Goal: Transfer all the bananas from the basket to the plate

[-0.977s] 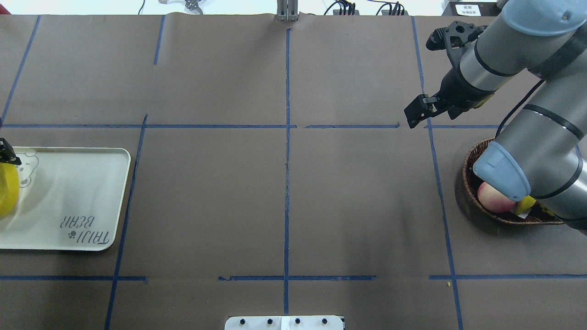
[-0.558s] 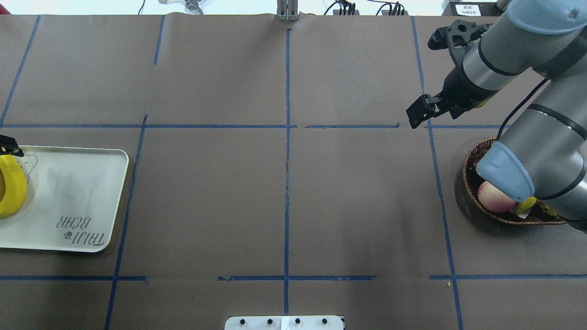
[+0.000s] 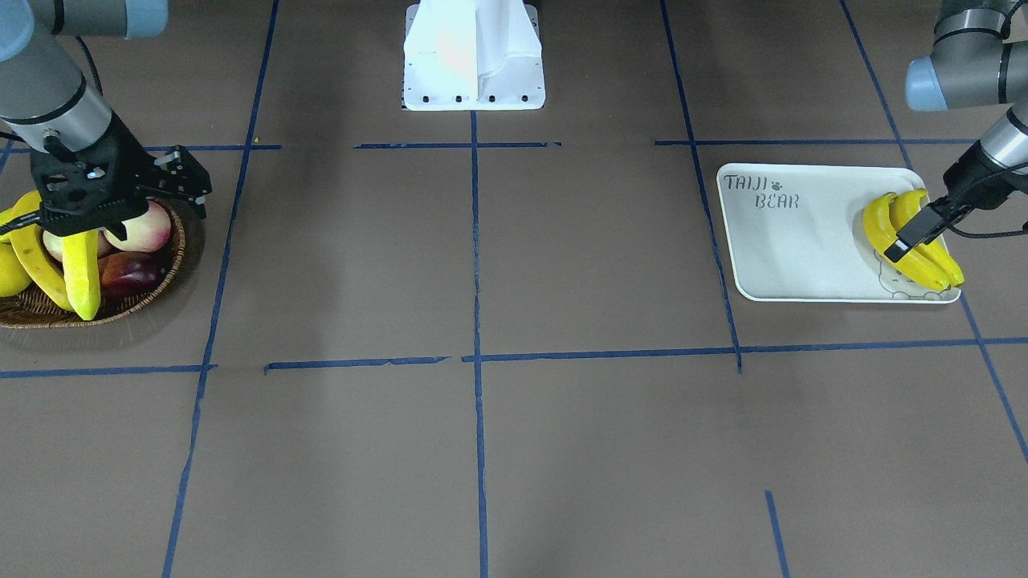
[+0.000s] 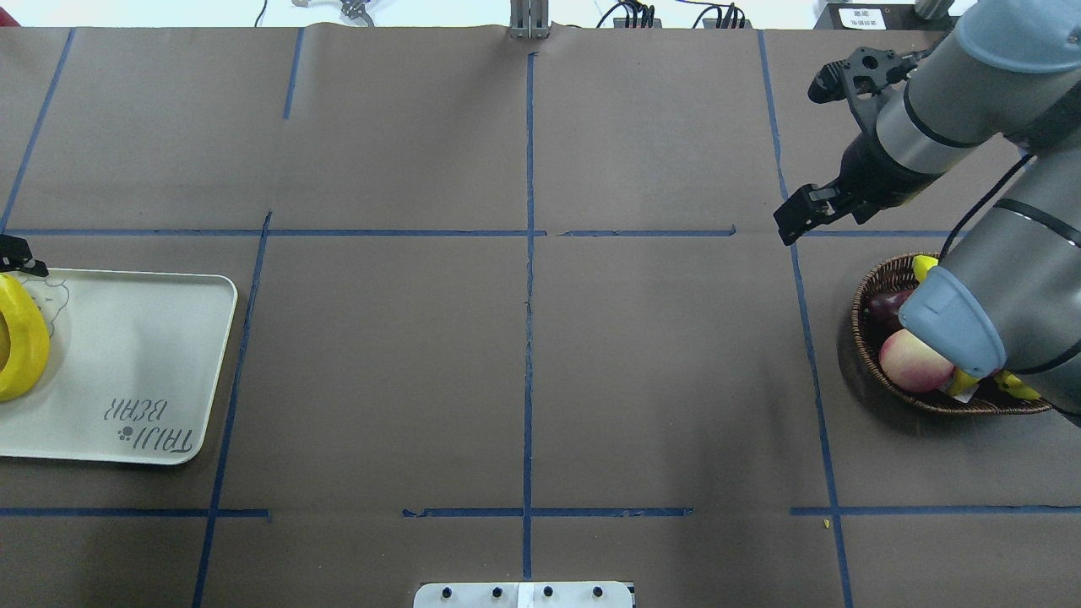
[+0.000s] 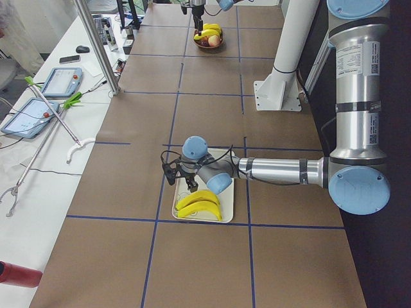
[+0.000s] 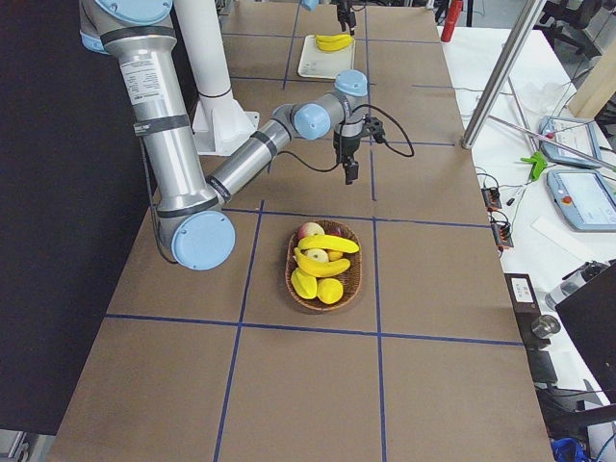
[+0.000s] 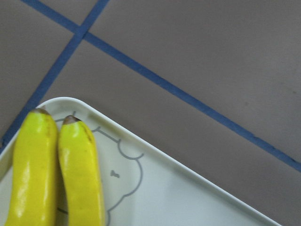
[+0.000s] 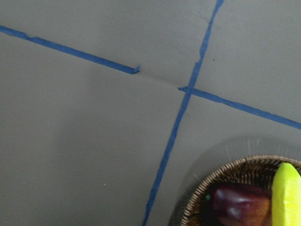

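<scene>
Surface: brown paper-covered table (image 6: 433, 289) ruled into squares by blue tape lines (image 6: 376, 279); the lines below run from the robot's right end of it to the left end.
Basket: woven wicker basket (image 6: 327, 307), nearest, resting on the table at the right end.
Bananas not moved: basket bananas (image 6: 328, 243), two of them, lie across the top of the heap; one is greener-yellow than the other.
Other fruit: a pink-cream apple (image 6: 310, 230), stubby yellow fruits (image 6: 330, 289) and a dark red fruit (image 3: 128, 273) share the basket.
Right arm: right gripper (image 4: 792, 226) hangs over bare table just beyond the basket, above a tape crossing, with nothing in it. Its fingers are spread.
Plate: cream plate (image 3: 803, 257) lettered TAIJI BEAR, far off at the left end, well apart from the basket.
Bananas moved: plate bananas (image 3: 877, 221), two of them, lie side by side and touching over the bear drawing, at the end away from the lettering.
Left arm: left gripper (image 3: 903, 243) is raised just over those two bananas, fingers spread and gripping nothing.
</scene>
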Robot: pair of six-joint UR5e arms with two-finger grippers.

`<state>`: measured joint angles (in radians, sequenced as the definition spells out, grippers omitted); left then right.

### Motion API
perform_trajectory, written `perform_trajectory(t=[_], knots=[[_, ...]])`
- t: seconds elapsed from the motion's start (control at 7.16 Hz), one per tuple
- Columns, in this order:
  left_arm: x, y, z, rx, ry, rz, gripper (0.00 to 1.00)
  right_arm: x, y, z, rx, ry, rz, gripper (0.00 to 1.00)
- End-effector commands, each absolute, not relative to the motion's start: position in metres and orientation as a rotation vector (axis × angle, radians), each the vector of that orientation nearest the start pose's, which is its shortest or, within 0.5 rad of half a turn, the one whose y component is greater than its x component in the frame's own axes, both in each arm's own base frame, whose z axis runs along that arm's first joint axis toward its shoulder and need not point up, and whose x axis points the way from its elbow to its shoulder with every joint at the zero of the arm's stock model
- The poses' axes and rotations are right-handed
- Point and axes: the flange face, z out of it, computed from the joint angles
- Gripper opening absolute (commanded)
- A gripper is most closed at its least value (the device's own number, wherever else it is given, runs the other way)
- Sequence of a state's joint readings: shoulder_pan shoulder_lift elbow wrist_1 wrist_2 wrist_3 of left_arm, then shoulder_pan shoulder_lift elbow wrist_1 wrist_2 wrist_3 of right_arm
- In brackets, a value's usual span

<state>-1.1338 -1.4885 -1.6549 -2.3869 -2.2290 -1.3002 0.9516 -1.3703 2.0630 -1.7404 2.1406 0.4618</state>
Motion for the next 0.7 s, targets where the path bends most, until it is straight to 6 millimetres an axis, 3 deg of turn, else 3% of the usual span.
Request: perform_trajectory(t=[0.0, 0.14, 0.28, 0.56], knots=[[0.142, -0.470, 0.547, 0.065, 1.033, -0.502, 1.00, -0.165, -0.435, 0.401, 0.161, -0.692, -0.362, 0.99], [0.142, -0.470, 0.544, 0.069, 1.037, -0.501, 1.00, -0.140, -0.424, 0.426, 0.154, -0.666, -0.395, 0.99], [0.144, -0.469, 0.543, 0.067, 1.038, -0.500, 1.00, -0.130, -0.411, 0.457, 0.096, -0.641, -0.381, 0.98], [0.145, -0.468, 0.542, 0.066, 1.042, -0.498, 1.00, -0.129, -0.414, 0.488, 0.008, -0.609, -0.260, 0.95]])
